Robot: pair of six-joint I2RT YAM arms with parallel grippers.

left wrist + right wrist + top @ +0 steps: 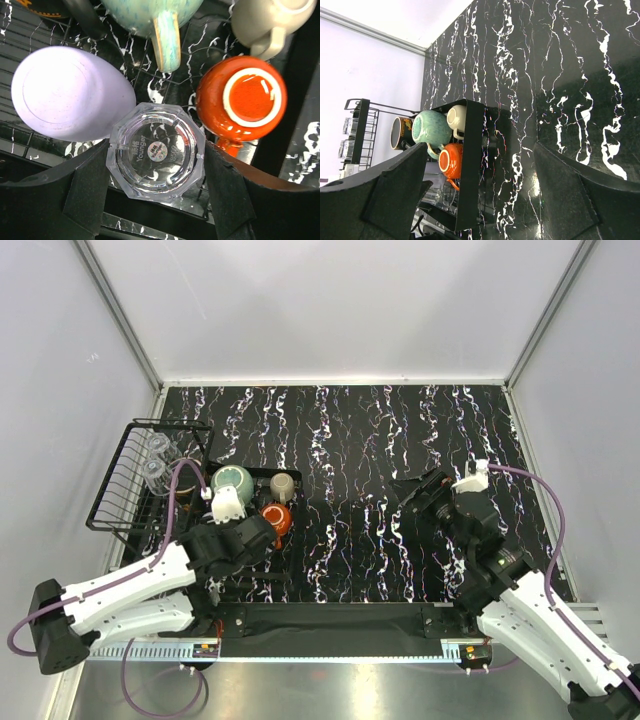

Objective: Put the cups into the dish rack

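Note:
My left gripper (245, 540) points down over the near end of the black dish rack (110, 490). In the left wrist view it (156, 152) is shut on an upside-down clear octagonal glass (155, 150), with both pads against the glass's sides. Around the glass in the rack stand a lavender cup (65, 95), a teal mug (150, 15), a red cup (245, 100) and a beige mug (265, 22). A dark mug (400, 132) lies to the left of the teal one. My right gripper (420, 495) is open and empty over the bare table, well to the right of the rack (470, 165).
Two clear glasses (155, 465) sit in the rack's raised wire basket at the far left. The black marbled table (400, 440) lies between white walls. A black bar (330, 620) runs along the near edge between the arm bases.

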